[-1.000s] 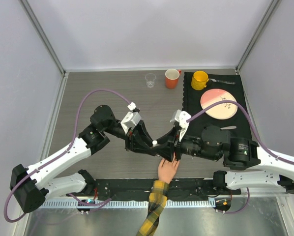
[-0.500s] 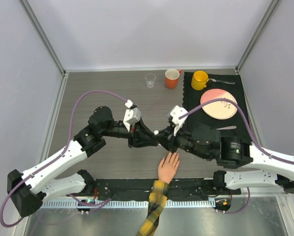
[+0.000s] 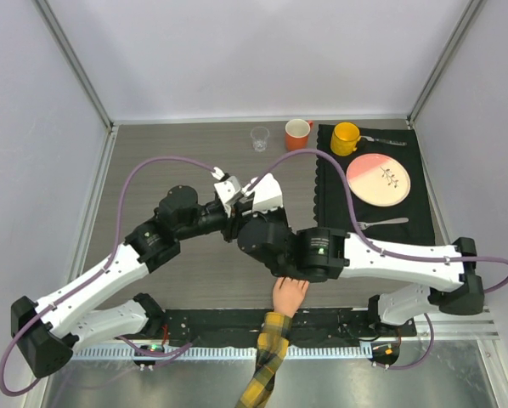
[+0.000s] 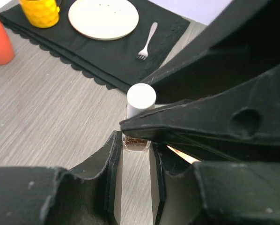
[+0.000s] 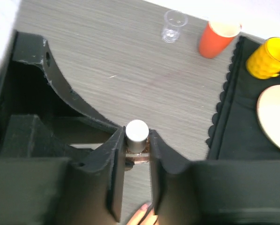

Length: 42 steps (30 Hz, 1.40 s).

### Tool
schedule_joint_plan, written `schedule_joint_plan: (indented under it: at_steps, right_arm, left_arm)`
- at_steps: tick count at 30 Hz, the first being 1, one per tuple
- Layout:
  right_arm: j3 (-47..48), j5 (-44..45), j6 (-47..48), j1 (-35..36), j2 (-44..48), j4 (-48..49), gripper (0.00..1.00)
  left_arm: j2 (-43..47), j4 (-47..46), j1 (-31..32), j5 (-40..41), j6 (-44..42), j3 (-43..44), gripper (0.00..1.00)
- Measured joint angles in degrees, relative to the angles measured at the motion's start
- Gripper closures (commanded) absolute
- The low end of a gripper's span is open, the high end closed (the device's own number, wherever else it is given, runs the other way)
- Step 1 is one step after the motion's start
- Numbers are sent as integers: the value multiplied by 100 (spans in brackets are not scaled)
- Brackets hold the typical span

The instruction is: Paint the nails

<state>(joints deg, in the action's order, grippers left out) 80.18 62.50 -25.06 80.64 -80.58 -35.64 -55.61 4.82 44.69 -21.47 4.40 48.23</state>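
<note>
My left gripper [image 4: 136, 140] is shut on the glass base of a small nail polish bottle [image 4: 136, 143] with dark red polish. My right gripper [image 5: 136, 137] is around the bottle by its white cap [image 5: 136, 132], from the side. In the top view both grippers meet above the middle of the table, and the right wrist [image 3: 267, 194] hides the bottle. The peach fake hand [image 3: 290, 293] with a yellow-and-black plaid sleeve [image 3: 269, 361] lies at the near edge, just below the grippers. Two fingertips show under my right jaws; their nails are hard to make out.
A clear small cup [image 3: 260, 138] and an orange cup [image 3: 296, 135] stand at the back. A black mat [image 3: 330, 183] at the right holds a yellow mug [image 3: 345, 138], a pink-and-cream plate [image 3: 378, 179], a fork [image 3: 381, 223] and a knife.
Both grippers moved with the bottle away from the fake hand toward the table's middle. The right arm swung left, and its forearm now lies just above the hand.
</note>
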Motion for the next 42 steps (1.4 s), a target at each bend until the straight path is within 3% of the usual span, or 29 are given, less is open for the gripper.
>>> schedule_joint_plan:
  at_steps: [4, 9, 16, 22, 28, 33, 40, 42]
  right_arm:
    - [-291, -531, 138, 4, 586, 61, 57]
    - [-791, -1676, 260, 26, 1978, 136, 38]
    - [-920, -3300, 505, 26, 3012, 282, 36]
    - [-992, -4129, 614, 26, 3034, 437, 36]
    - [-1008, -4271, 769, 26, 2771, 442, 46]
    - [-1005, -4256, 896, 26, 2511, 439, 61]
    - [-1003, -4260, 1047, 31, 2483, 431, 62]
    - [-1003, -4291, 1073, 31, 2516, 433, 69]
  left_arm:
    - [-142, -70, -33, -345, -42, 101, 100]
    - [-293, -219, -68, -1429, -15, 170, 100]
    - [-306, -1143, -63, -3436, 584, 162, 100]
    - [-378, -1528, -46, -4133, 850, 162, 100]
    - [-455, -1386, -46, -4183, 822, 162, 100]
    - [-455, -1270, -46, -4210, 726, 162, 100]
    - [-455, -1137, -44, -4363, 651, 190, 100]
    - [-455, -1141, -44, -4380, 625, 205, 100]
